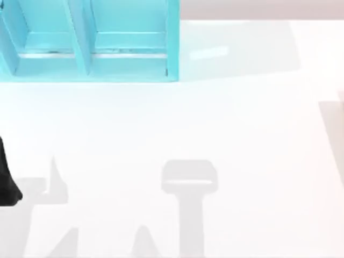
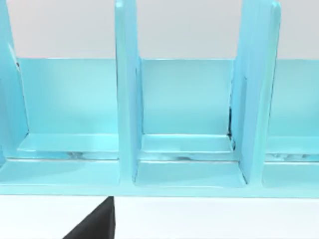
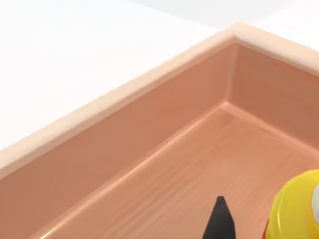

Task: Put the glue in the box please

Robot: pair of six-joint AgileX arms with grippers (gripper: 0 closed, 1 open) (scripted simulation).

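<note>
The glue [image 3: 294,209] sits in the right wrist view as a rounded yellow body at the picture's edge, right beside a dark fingertip [image 3: 219,219] of the right tool, with the wooden floor and pale-rimmed wall of the box [image 3: 149,134] directly beyond it. So the bottle is already within the box's walls — whether it rests on the floor or hangs just above it, I cannot tell, and its long axis is hidden too. Nor can I tell if the right tool is clamped on the bottle or standing apart. The right arm is plainly the nearer one; my guess is that the coming move is a release and a lift straight out. The left arm [image 1: 6,180] is parked at the desk's [image 1: 242,134] left edge, its camera facing the teal shelf [image 2: 127,99].
</note>
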